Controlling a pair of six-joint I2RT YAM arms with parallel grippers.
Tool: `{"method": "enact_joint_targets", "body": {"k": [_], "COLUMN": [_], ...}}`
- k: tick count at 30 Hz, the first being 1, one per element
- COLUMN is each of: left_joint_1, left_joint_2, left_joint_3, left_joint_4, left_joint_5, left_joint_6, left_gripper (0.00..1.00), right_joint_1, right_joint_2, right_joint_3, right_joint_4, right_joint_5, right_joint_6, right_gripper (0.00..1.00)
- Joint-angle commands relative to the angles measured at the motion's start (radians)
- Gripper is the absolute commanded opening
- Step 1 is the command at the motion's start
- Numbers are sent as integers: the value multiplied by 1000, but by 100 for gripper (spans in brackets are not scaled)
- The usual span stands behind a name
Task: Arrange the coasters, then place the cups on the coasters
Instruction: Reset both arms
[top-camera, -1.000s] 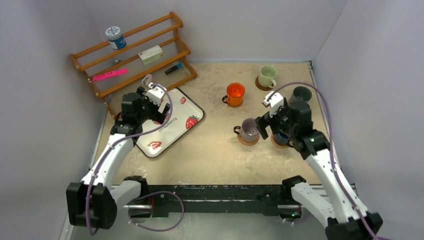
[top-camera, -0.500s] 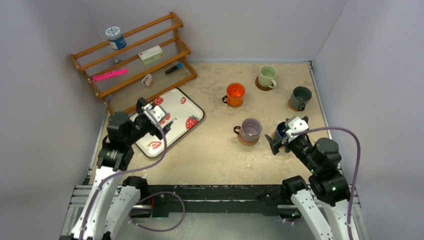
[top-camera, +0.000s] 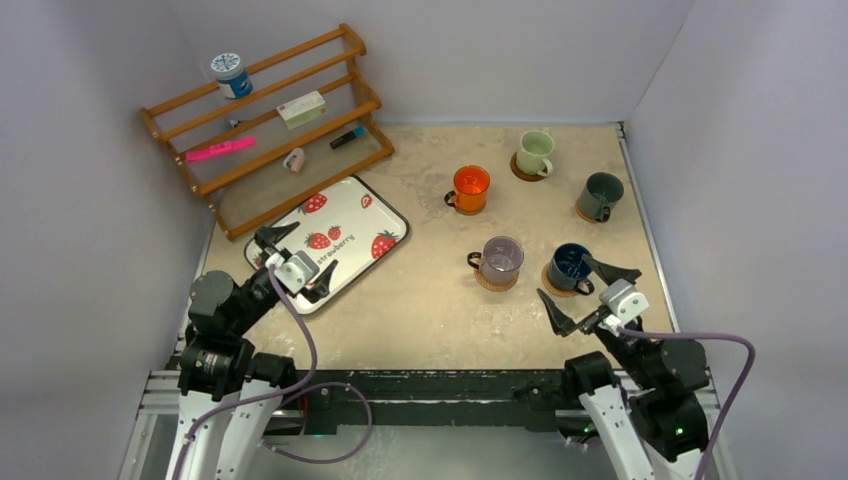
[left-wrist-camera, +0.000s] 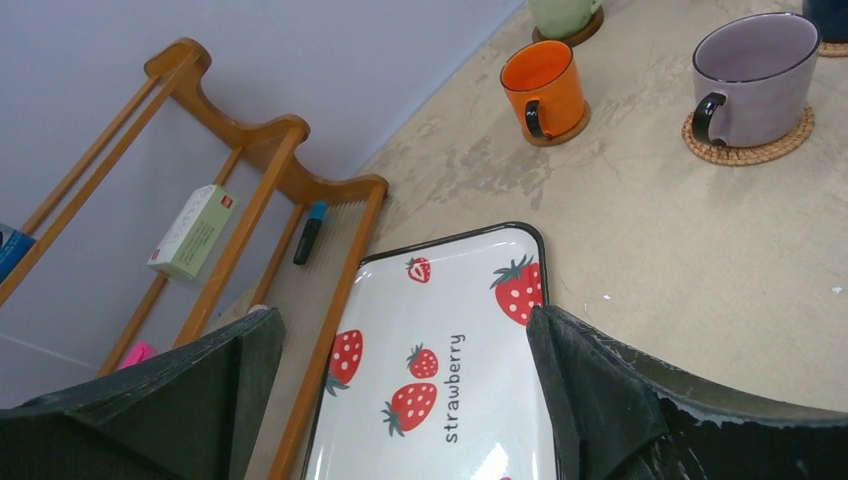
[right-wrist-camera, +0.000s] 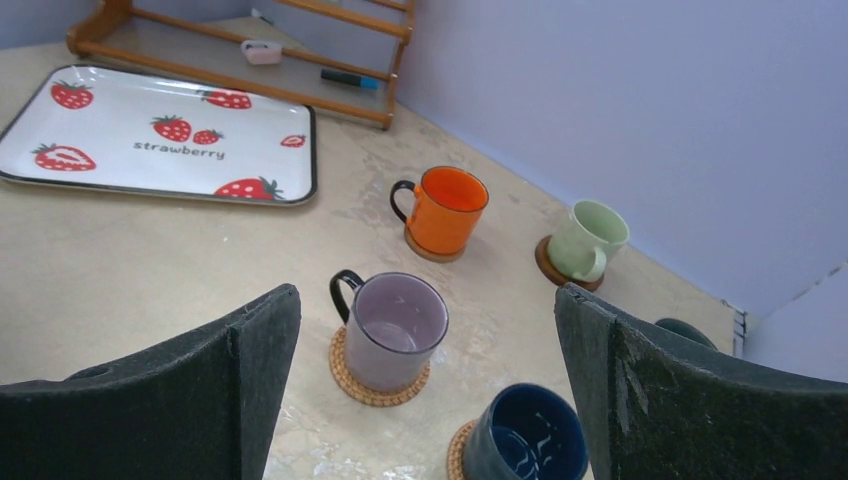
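Five cups each stand on a brown coaster: pale green cup (top-camera: 535, 152), orange cup (top-camera: 470, 188), dark grey-green cup (top-camera: 603, 195), purple-grey cup (top-camera: 500, 260) on the woven coaster (top-camera: 495, 282), and dark blue cup (top-camera: 571, 267). My right gripper (top-camera: 566, 278) hangs open just near of the blue cup (right-wrist-camera: 525, 440), holding nothing; the purple cup (right-wrist-camera: 395, 330) shows between its fingers (right-wrist-camera: 240, 370). Raised over the near end of the strawberry tray, my left gripper (top-camera: 297, 258) is open and empty.
The white strawberry-print tray (top-camera: 360, 215) lies left of centre. A wooden rack (top-camera: 265, 110) stands at the back left with a blue-and-white jar (top-camera: 231, 75), a pink marker (top-camera: 220, 150) and small items. White walls close in both sides.
Both arms have drawn back toward the near edge. The right gripper came away from the blue cup, which stays on its coaster. The left gripper retreated from the rack across the tray.
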Motion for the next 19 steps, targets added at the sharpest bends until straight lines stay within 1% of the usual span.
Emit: {"method": "enact_joint_targets", "body": {"k": [1,6,15,19], "left_joint_1": [0,0,1,7], "left_joint_2": [-18,-43,-47,-47], "left_joint_3": [-13,-27,-34,-33], "left_joint_4": [-15,-17,-62,-76], "left_joint_5": [28,37,126,148], "left_joint_6": [-15,-6,48,63], "left_gripper": [100,100,100,100], "right_joint_1": [1,1,1,1], "right_joint_2": [-12,-12,-12,-12], "right_joint_3": [-7,-14,-1,12], "right_joint_4": [21,22,17,4], "right_joint_5": [-54,-58,-18,-39], "right_joint_6": [33,38,68,54], "right_gripper": [99,99,99,99]}}
